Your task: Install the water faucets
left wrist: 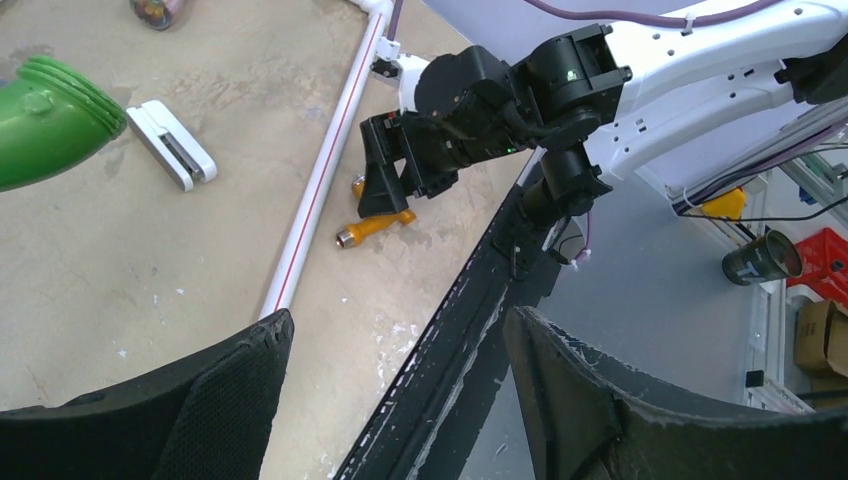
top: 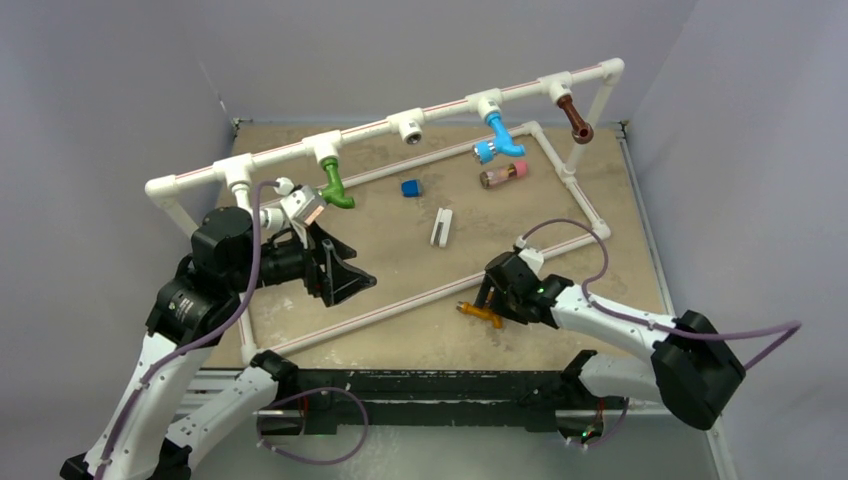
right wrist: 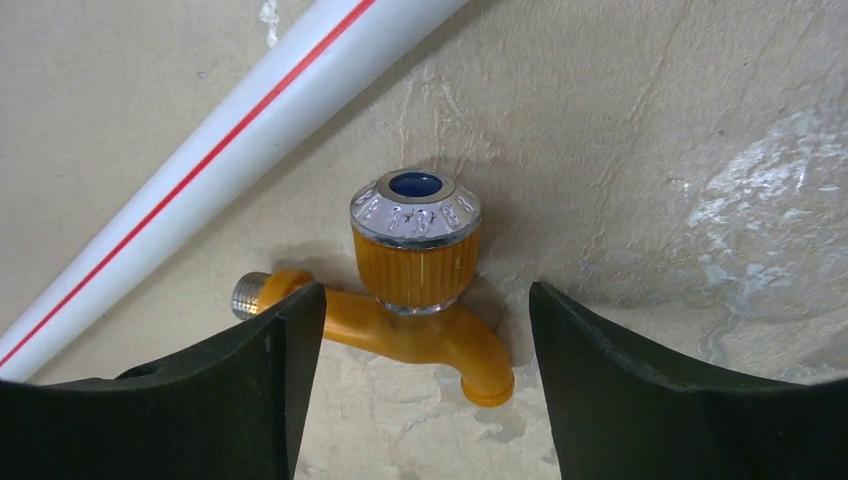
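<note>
An orange faucet (top: 481, 313) lies on its side on the table just in front of the near pipe, its ribbed knob facing up (right wrist: 415, 262). My right gripper (top: 492, 303) is lowered over it, open, with a finger on each side of the spout (right wrist: 425, 296) and gaps still showing. The left wrist view catches the same orange faucet (left wrist: 374, 228) under the right arm. My left gripper (top: 350, 278) hangs open and empty above the table's left side (left wrist: 398, 320). On the raised white pipe frame (top: 445, 106) sit a green faucet (top: 336, 188), a blue faucet (top: 497, 138) and a brown faucet (top: 574, 118).
An open tee socket (top: 410, 126) faces forward mid-rail. A blue cap (top: 410, 187), a white clip (top: 441, 226) and a clear cylinder with a pink end (top: 503, 174) lie inside the frame. The near red-striped pipe (right wrist: 230, 130) runs just behind the orange faucet.
</note>
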